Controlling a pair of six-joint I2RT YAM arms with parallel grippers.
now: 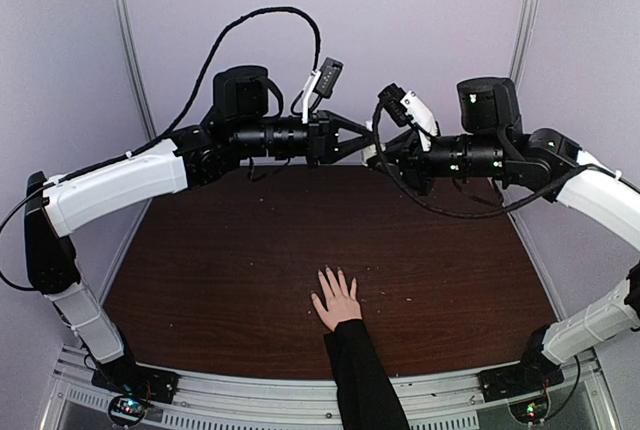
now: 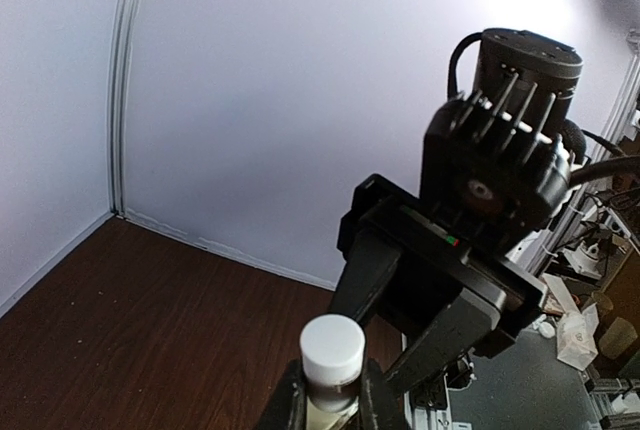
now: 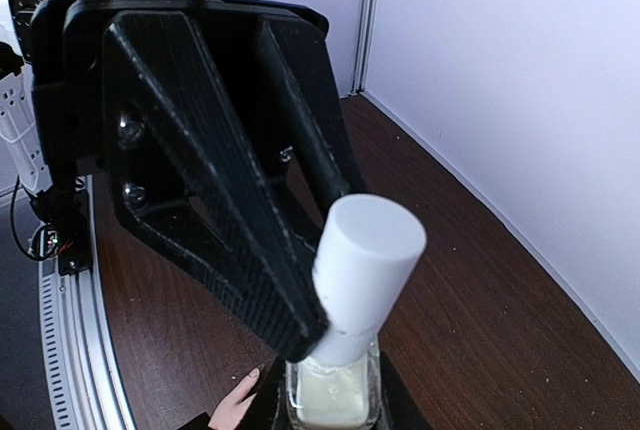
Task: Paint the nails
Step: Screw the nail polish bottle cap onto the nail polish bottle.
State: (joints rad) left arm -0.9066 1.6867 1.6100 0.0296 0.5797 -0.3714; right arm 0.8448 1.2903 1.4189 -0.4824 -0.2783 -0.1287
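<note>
Left pincer (image 1: 360,136) and right pincer (image 1: 386,150) clenched on one bottle (image 3: 330,395) over the far table edge (image 1: 290,178) — hand (image 1: 337,302) well apart

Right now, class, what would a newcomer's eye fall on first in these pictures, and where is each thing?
First, high over the back of the table, the left gripper and right gripper meet, both closed on one small bottle with a white cap. Next, a bare hand in a black sleeve lies flat, fingers spread, near the table's front edge.
</note>
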